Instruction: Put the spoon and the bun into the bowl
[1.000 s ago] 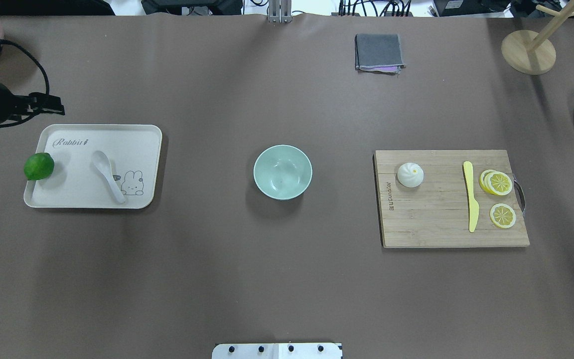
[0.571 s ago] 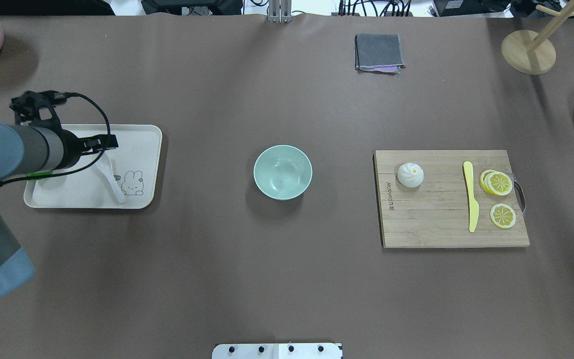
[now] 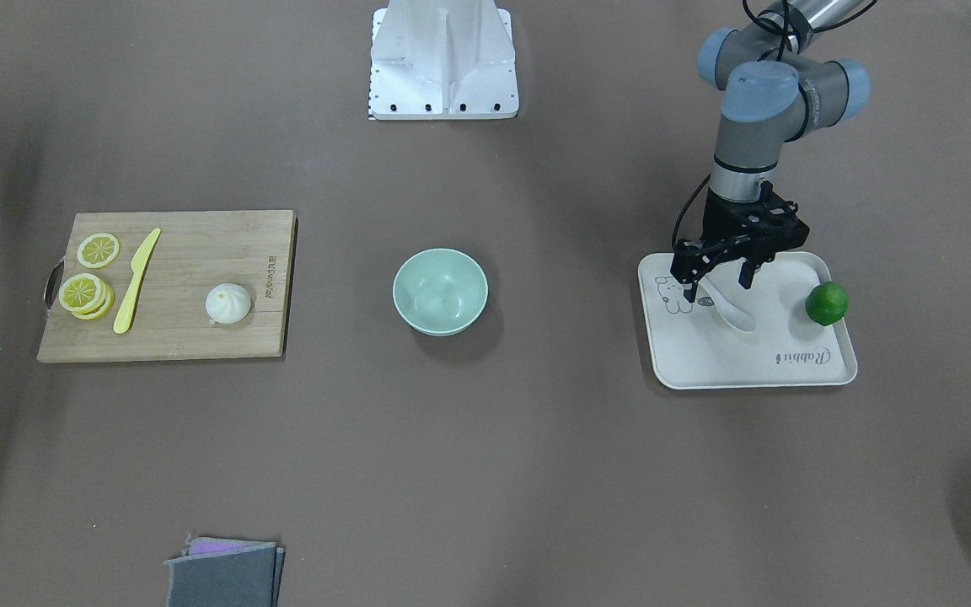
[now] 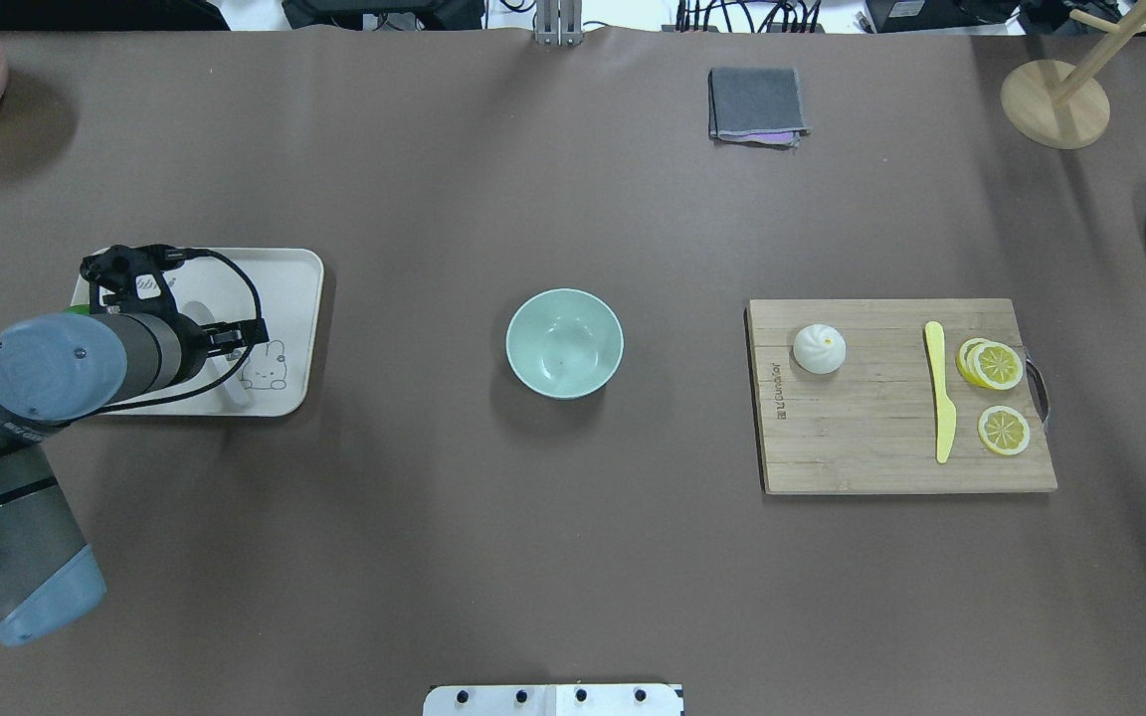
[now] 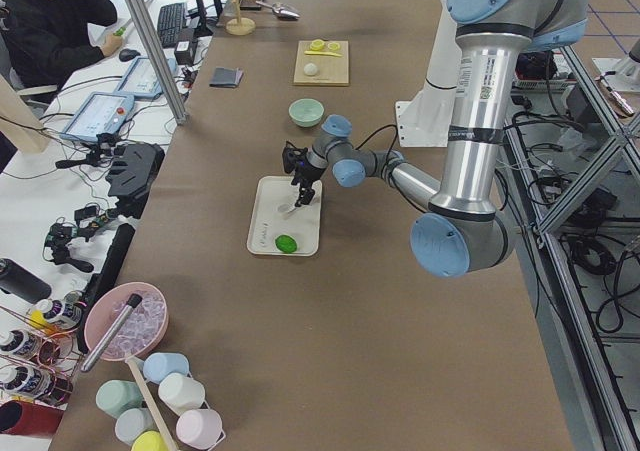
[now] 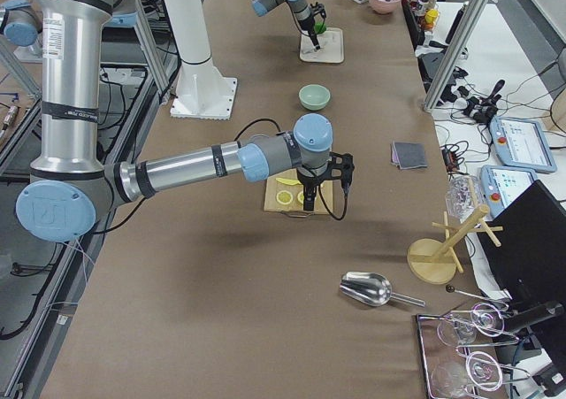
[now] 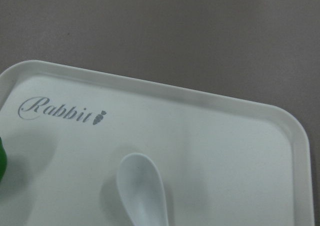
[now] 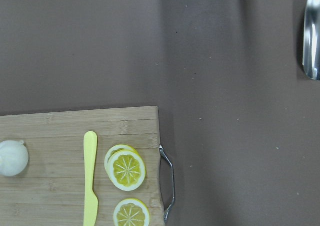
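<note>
Left gripper [image 3: 717, 289] over spoon [image 3: 735, 314]; lime [image 3: 827, 303] apparently aside.

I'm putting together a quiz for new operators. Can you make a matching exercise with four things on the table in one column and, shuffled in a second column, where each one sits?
Things:
1. spoon
2. bun
3. bowl
4. lime

Places:
A. on the wooden board
B. at the edge of the white tray
C. in the middle of that tray
D. on the bare table, between tray and board

Pairs: 1-C, 2-A, 3-D, 4-B
</note>
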Robot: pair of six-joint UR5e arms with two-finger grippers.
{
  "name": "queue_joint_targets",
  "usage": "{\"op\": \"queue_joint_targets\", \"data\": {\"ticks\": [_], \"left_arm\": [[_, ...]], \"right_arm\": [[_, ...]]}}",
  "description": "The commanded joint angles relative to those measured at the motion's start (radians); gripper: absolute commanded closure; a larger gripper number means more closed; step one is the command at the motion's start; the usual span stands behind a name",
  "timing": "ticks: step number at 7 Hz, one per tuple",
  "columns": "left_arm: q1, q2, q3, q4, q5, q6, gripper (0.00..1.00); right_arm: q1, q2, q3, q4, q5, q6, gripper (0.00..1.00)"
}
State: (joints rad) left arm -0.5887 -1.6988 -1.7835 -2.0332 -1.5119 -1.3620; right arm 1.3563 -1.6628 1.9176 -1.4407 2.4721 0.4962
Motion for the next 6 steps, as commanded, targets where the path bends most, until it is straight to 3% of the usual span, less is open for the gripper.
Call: {"op": "queue_joint_targets", "data": {"ticks": [1,2,4,6], "left_arm": [[0.007,-0.001,0.009,-0.004,0.001,0.000,0.20],[0.007,-0.001,0.018,-0.007,0.001,-0.002,0.27],[0.007,0.002,0.024,-0.013,0.001,-0.002,0.27],[0.007,0.011,0.024,-0.047,-0.001,-0.003,0.55]], "right_arm": [[-0.019,0.008,-0.002,0.022,-0.001,0.036,0.00],[-0.019,0.008,0.000,0.022,-0.001,0.036,0.00],[-0.019,0.008,0.000,0.022,-0.001,0.036,0.00],[-0.019,0.008,0.000,0.023,-0.002,0.036,0.00]]}}
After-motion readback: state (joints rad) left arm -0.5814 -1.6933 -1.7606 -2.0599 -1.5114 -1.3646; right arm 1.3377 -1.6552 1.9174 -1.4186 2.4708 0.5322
